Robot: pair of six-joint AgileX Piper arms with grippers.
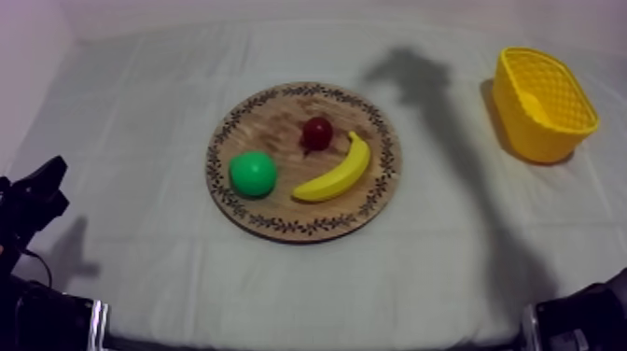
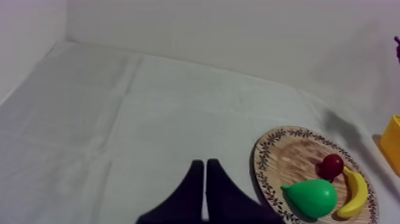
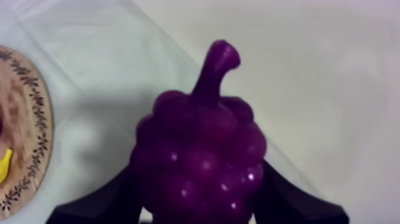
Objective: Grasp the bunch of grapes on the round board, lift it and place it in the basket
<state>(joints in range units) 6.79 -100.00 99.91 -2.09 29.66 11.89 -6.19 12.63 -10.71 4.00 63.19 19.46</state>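
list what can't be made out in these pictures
Right wrist view: the underside of the purple bunch of grapes is cut off by the picture edge, and it hides the fingertips of the right gripper, shut on it.
Left wrist view: the edge cuts off all but a sliver of the yellow basket.
Right wrist view: the edge cuts off all but the tip of the yellow toy banana.

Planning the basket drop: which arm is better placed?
Right. The right gripper is shut on the bunch of grapes; the yellow basket stands at that side; the left gripper is empty.
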